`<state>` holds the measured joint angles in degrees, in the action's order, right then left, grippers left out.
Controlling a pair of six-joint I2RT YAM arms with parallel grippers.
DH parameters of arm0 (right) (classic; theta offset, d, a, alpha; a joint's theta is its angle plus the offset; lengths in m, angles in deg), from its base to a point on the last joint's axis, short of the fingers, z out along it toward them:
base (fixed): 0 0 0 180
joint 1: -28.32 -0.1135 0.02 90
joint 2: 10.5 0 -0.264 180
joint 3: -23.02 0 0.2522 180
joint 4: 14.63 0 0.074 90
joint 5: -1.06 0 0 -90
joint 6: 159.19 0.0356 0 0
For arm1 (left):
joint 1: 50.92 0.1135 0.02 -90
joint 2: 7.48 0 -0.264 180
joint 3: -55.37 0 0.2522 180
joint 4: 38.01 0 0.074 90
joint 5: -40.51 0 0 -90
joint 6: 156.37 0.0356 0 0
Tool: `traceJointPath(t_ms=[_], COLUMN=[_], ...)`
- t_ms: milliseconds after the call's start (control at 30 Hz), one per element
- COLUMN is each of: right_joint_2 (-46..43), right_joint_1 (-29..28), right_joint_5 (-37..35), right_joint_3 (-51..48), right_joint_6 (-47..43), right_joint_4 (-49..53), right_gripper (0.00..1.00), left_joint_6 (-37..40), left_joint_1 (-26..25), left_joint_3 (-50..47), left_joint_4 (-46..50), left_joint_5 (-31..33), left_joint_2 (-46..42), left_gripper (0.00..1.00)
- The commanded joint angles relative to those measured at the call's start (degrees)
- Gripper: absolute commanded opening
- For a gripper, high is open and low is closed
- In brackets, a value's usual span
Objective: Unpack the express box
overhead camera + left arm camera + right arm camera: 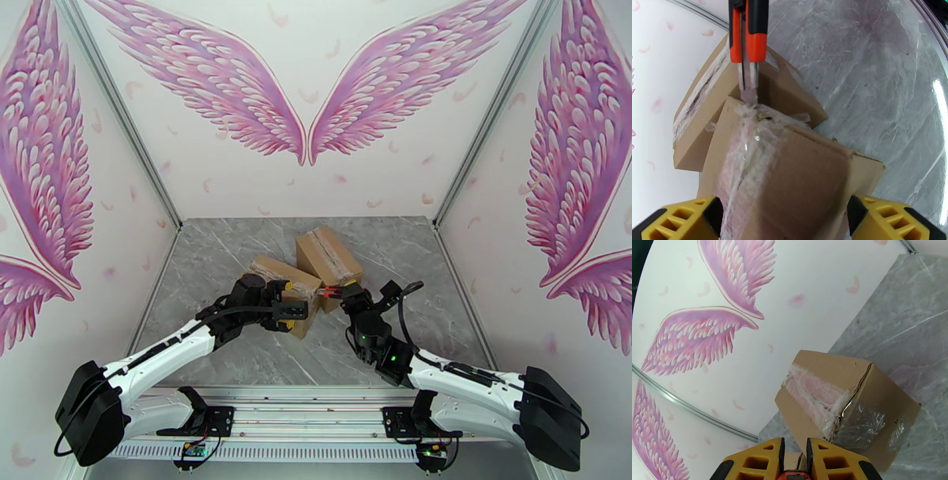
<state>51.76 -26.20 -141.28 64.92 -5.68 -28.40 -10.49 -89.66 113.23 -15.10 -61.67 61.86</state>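
Two taped cardboard boxes lie mid-table. The nearer express box (272,272) sits between the yellow fingers (687,221) of my left gripper (291,304), which clamp its two sides. In the left wrist view its crinkled taped seam (746,158) runs away from the gripper (784,215). My right gripper (345,294) is shut on an orange utility knife (325,291). The knife (748,39) has its blade tip on the far end of that seam. The second box (328,256) stands just behind, touching the first. It is seen beyond my right gripper (794,461).
The grey marble table (237,347) is walled on three sides by white panels with pink wings. The second box (845,409) lies at an angle close behind the knife. Bare tabletop lies left, right and in front of the boxes.
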Motion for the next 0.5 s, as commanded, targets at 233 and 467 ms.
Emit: traceJointPath(t_ms=[233,467], right_joint_2=[1.6,-0.9], right_joint_1=[0.9,1.0], right_joint_5=[4.5,11.9], right_joint_3=[-2.0,-1.9], right_joint_6=[6.6,10.5], right_joint_4=[-4.6,-0.3], right_gripper=[0.0,0.0], left_joint_6=[-0.8,-2.6], left_joint_1=[0.4,0.4], left_joint_3=[-2.2,-1.7], left_joint_4=[-4.7,-7.4], left_joint_5=[-0.9,-0.3], left_joint_2=[0.3,1.7], left_gripper=[0.73,0.64])
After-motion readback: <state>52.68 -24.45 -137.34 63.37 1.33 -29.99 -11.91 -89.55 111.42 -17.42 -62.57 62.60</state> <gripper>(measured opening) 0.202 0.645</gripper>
